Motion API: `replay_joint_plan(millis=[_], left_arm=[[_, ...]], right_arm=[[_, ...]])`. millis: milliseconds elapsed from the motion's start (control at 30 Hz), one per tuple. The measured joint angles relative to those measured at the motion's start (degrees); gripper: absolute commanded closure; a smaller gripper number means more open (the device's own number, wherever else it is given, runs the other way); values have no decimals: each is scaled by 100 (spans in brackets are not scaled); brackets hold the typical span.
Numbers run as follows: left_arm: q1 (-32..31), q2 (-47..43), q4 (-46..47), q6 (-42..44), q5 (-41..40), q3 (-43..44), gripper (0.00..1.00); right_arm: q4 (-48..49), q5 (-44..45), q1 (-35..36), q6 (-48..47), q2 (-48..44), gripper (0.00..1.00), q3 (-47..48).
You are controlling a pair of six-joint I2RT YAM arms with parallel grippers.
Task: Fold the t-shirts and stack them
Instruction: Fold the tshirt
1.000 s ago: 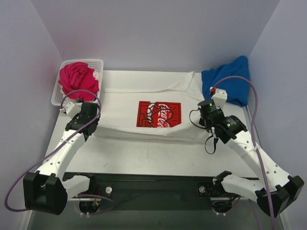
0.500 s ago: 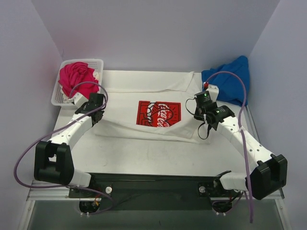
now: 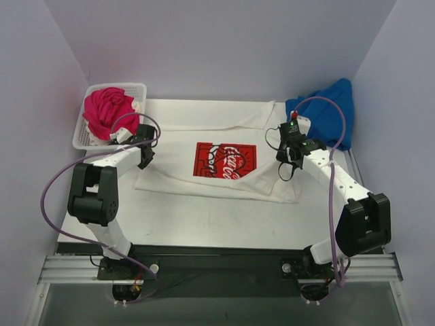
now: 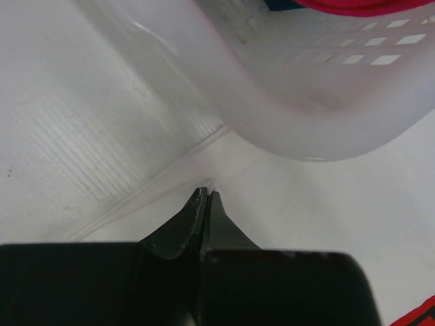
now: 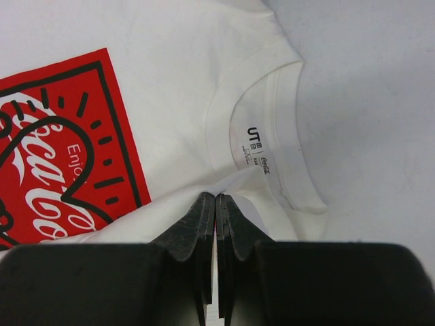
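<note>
The large white t-shirt (image 3: 204, 178) with a red chest print (image 3: 225, 160) lies spread across the table, its near part folded over. My left gripper (image 3: 145, 141) is shut on the shirt's left edge beside the basket; the left wrist view shows the pinched cloth (image 4: 170, 176) at the closed tips (image 4: 206, 194). My right gripper (image 3: 290, 139) is shut on a fold of the shirt near the collar, seen in the right wrist view (image 5: 215, 197) just below the neck label (image 5: 255, 147). A bright blue shirt (image 3: 328, 117) lies crumpled at the far right. A magenta-pink shirt (image 3: 109, 112) fills the basket.
The white lattice basket (image 3: 133, 87) stands at the far left corner, close to my left gripper; its wall (image 4: 306, 102) fills the top of the left wrist view. Walls close in the table on three sides. Bare table (image 3: 217, 217) lies in front of the shirt.
Both grippers have moved away from the arm bases toward the far side, carrying the shirt's edge with them. The shirt's near fold still lies about where it was.
</note>
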Motion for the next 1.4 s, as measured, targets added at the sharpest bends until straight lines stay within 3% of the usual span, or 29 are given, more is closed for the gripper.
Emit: replay_joint_plan(millis=[133, 233, 267, 367, 400, 533, 733, 967, 1133, 1400], left_arm=[[11, 251, 48, 46, 83, 236, 100], [28, 372, 92, 127, 103, 319, 85], [31, 389, 103, 151, 96, 321, 70], [31, 402, 105, 205, 11, 323, 53], [33, 400, 105, 234, -46, 330, 43], [35, 339, 142, 284, -251, 330, 34], [-74, -356, 199, 339, -588, 107, 29], [-313, -1228, 328, 431, -540, -538, 29], [-378, -1276, 354, 409, -203, -1110, 31], [-503, -1165, 160, 275, -26, -1537, 34]], right_arm=[[81, -105, -153, 24, 146, 100, 7], [138, -168, -251, 63, 295, 100, 26], [153, -197, -284, 81, 361, 98, 46], [157, -271, -393, 133, 629, 66, 177], [153, -295, -457, 190, 745, 63, 267], [197, -297, -691, 229, 1032, 59, 610], [245, -195, -693, 205, 870, 59, 723], [212, -400, -96, 216, 184, 59, -160], [173, -656, 354, 271, 114, 59, -737], [280, -953, 442, 385, 138, 60, -1147]])
